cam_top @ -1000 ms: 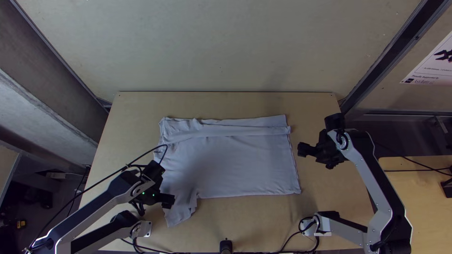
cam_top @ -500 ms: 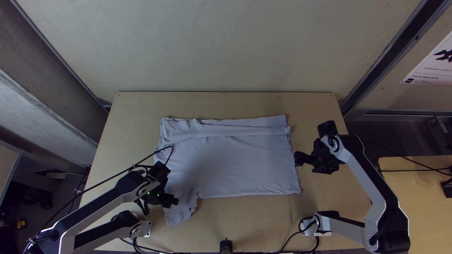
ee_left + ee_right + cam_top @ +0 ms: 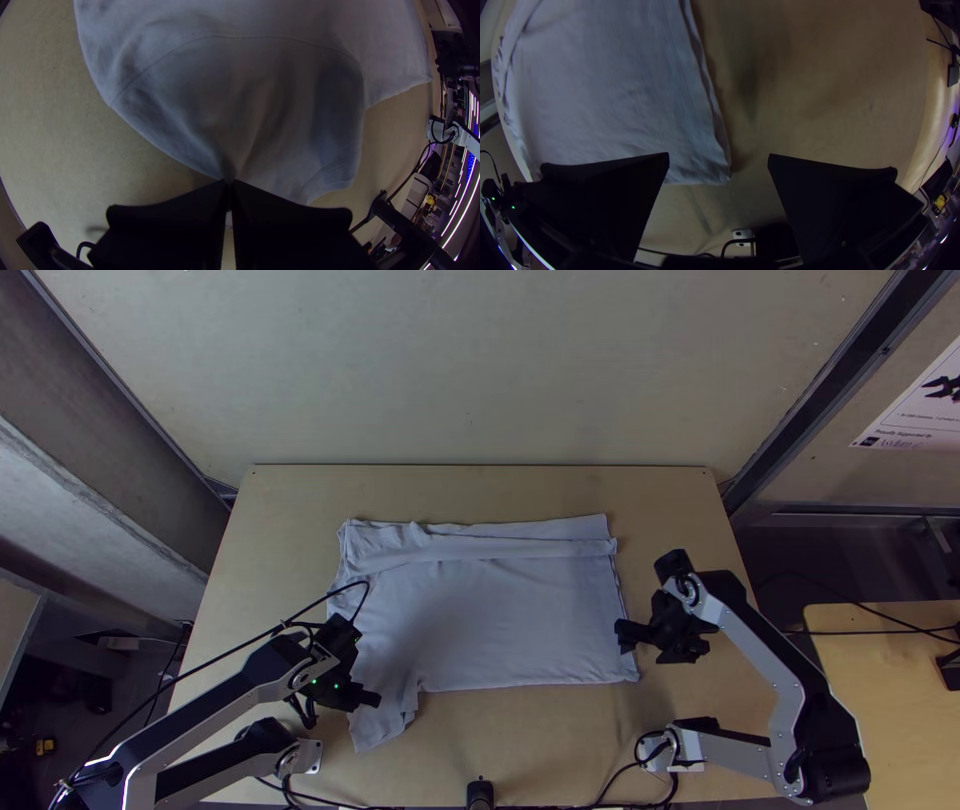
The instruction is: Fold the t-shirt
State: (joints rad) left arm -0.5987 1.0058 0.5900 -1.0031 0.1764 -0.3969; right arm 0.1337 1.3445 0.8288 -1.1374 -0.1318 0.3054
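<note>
Edges of the surface (image 3: 285,505) leave room around the T-shirt (image 3: 500,620): a bare strip beyond it up to the upright wall (image 3: 470,370), a wider stretch at the right, and a strip on the near side, where cables (image 3: 603,790) run by the surface's near edge. The left arm covers much of the room at the near left. The T-shirt lies mostly spread across the middle, a folded band along its far side, a sleeve poking out at the near left corner.

The left gripper (image 3: 374,699) is at that sleeve, its jaws clenched on the cloth's edge, creases gathering at the tips. The right gripper (image 3: 622,637) is at the T-shirt's right side edge, jaws spread wide, holding nothing; its wrist view shows the near right corner between them.
</note>
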